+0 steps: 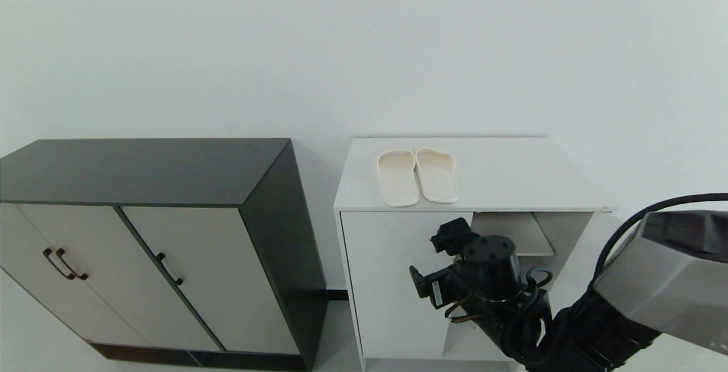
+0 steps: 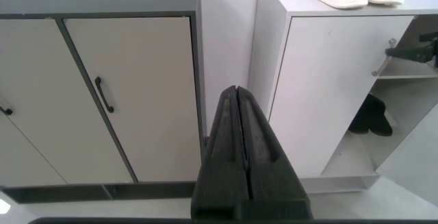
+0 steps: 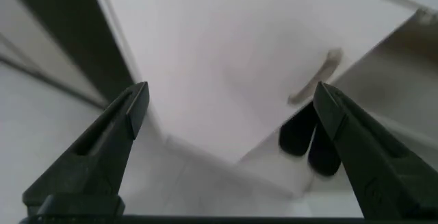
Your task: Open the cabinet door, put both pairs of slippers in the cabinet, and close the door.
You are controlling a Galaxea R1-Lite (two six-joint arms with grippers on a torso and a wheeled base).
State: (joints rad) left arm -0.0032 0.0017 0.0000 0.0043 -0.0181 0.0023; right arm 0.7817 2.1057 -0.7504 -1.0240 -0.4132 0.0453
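A cream pair of slippers [image 1: 418, 176] lies on top of the white cabinet [image 1: 512, 176]. The cabinet's right half stands open. A black pair of slippers [image 2: 373, 116] stands inside on its lower level, also seen as the black pair [image 3: 311, 140]. The left door [image 1: 398, 281] is closed, with its handle [image 3: 313, 83] by the opening. My right gripper [image 3: 229, 114] is open in front of that door, close to the handle, with nothing between its fingers; the right gripper [image 2: 414, 49] appears by the handle. My left gripper [image 2: 237, 125] is shut and empty, held back from both cabinets.
A black cabinet [image 1: 142, 170] with beige doors and dark handles stands left of the white one, a narrow gap between them. A shelf [image 1: 515, 235] divides the open compartment. A plain wall runs behind; pale floor lies in front.
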